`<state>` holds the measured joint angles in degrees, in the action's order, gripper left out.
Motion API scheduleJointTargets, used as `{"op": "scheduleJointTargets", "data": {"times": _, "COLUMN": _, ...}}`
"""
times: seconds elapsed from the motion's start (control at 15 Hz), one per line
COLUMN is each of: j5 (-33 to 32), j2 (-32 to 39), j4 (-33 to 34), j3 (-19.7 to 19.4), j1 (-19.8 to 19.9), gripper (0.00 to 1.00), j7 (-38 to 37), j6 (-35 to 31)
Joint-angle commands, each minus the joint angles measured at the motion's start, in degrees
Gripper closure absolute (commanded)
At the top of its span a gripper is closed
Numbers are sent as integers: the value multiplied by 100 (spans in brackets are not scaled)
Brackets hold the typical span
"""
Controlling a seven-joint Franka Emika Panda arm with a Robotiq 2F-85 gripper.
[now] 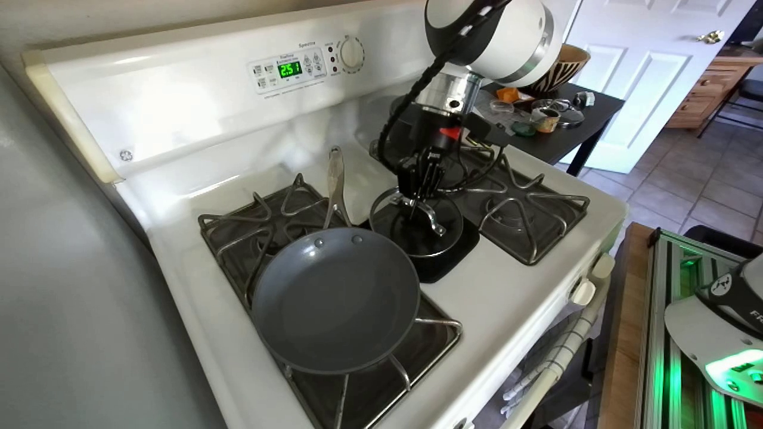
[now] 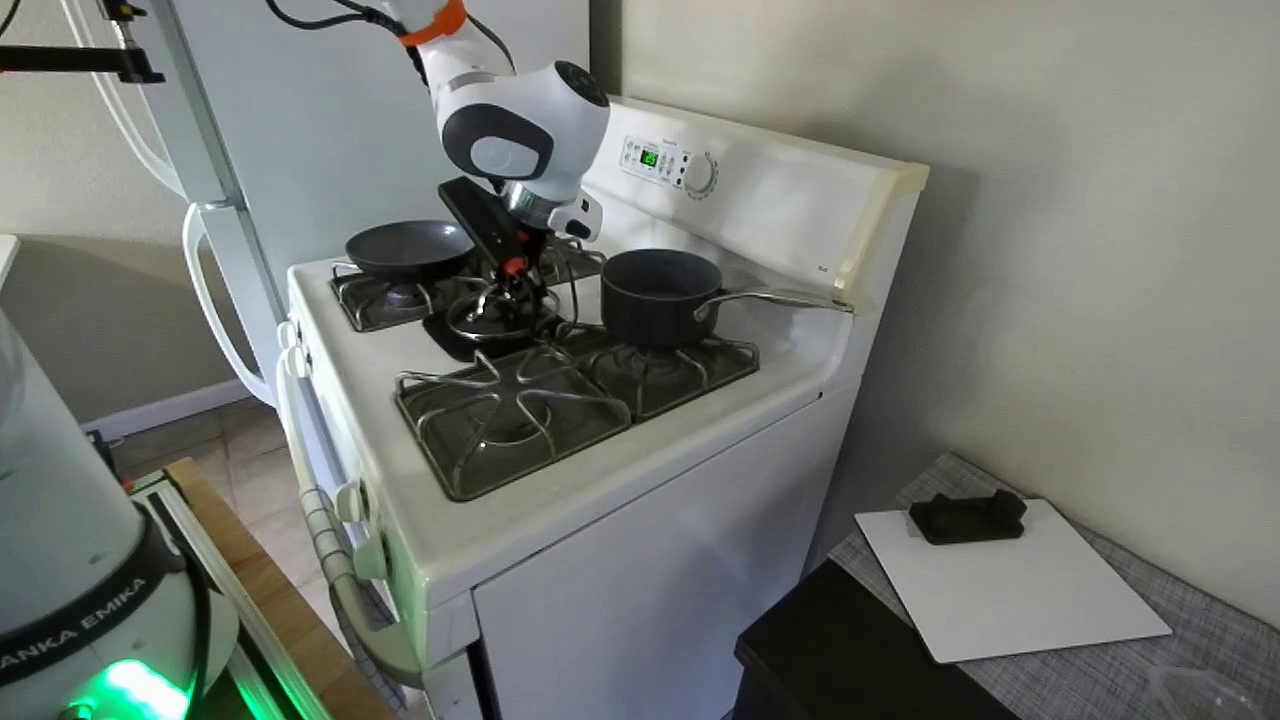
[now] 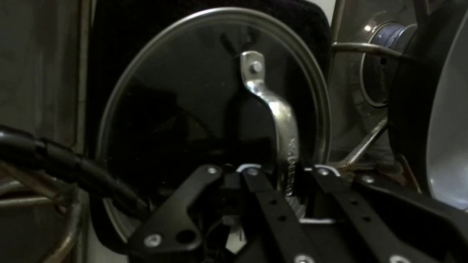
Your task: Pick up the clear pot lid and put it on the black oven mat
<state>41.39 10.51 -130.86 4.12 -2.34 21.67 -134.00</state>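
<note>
The clear pot lid (image 3: 204, 109) is over the black oven mat (image 1: 450, 265), so carrying seems done. The tool (image 3: 287, 173) straddles the handle (image 3: 287, 128); whether it grips, I cannot tell. Release probably remains.

In an exterior view I see a white door (image 1: 647, 65) with a brass knob (image 1: 710, 37) at the upper right, a wooden chest (image 1: 694, 110) beside it at the right edge, a black table (image 1: 563, 140) by its lower left, and dull tiles (image 1: 679, 196) below. A beige wall (image 2: 1050, 250) takes the upper right in an exterior view, softly shadowed, with a pale fridge (image 2: 320, 120) at the upper left. Bright glare lies on the white stove (image 1: 179, 101), upper left in an exterior view.
</note>
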Motion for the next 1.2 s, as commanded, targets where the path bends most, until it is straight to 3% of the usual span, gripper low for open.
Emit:
{"op": "scheduleJointTargets", "data": {"times": 0.0, "j5": -103, "j2": -55, "j4": -32, "j3": 39, "j1": 58, "gripper": 75, "j7": -107, "j6": 58}}
{"op": "scheduleJointTargets", "data": {"times": 0.07, "j5": -116, "j2": -56, "j4": -26, "j3": 36, "j1": 60, "gripper": 74, "j7": -114, "j6": 70}}
{"op": "scheduleJointTargets", "data": {"times": 0.67, "j5": -721, "j2": -818, "j4": -130, "j3": -18, "j1": 96, "gripper": 1, "j7": -8, "j6": 315}}
{"op": "scheduleJointTargets", "data": {"times": 1.13, "j5": -1167, "j2": -1748, "j4": -171, "j3": -159, "j1": 40, "gripper": 0, "j7": 18, "j6": 796}}
